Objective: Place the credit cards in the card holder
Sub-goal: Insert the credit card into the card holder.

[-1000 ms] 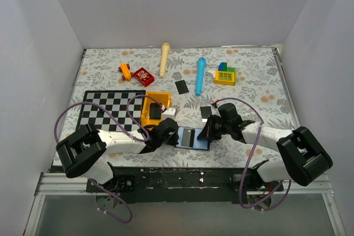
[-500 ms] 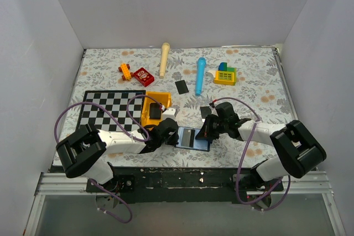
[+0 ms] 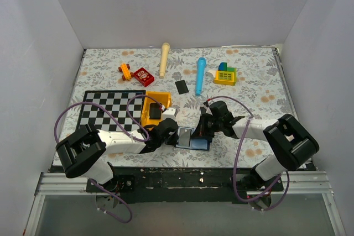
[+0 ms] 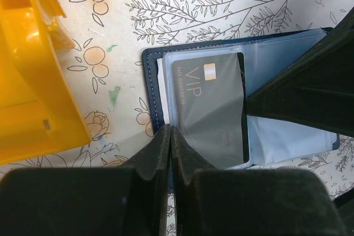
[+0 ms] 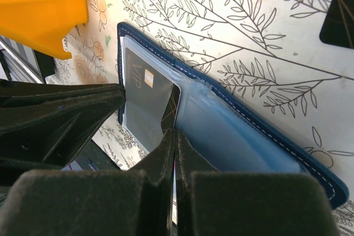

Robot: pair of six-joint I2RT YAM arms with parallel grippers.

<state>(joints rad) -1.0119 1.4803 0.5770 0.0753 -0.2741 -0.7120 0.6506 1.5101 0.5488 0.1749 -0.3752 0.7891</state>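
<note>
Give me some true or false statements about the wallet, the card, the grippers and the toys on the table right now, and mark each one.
1. The card holder lies open on the table. True.
2. A dark card marked VIP lies on the open card holder. True.
3. Both grippers are wide open. False: the left gripper and the right gripper are both shut, their tips at the card's edge.
4. The blue microphone lies on the checkerboard. False: it lies on the floral cloth, off to the right of the board.
5. In the top view, the yellow bin stands left of the card holder. True.
</note>
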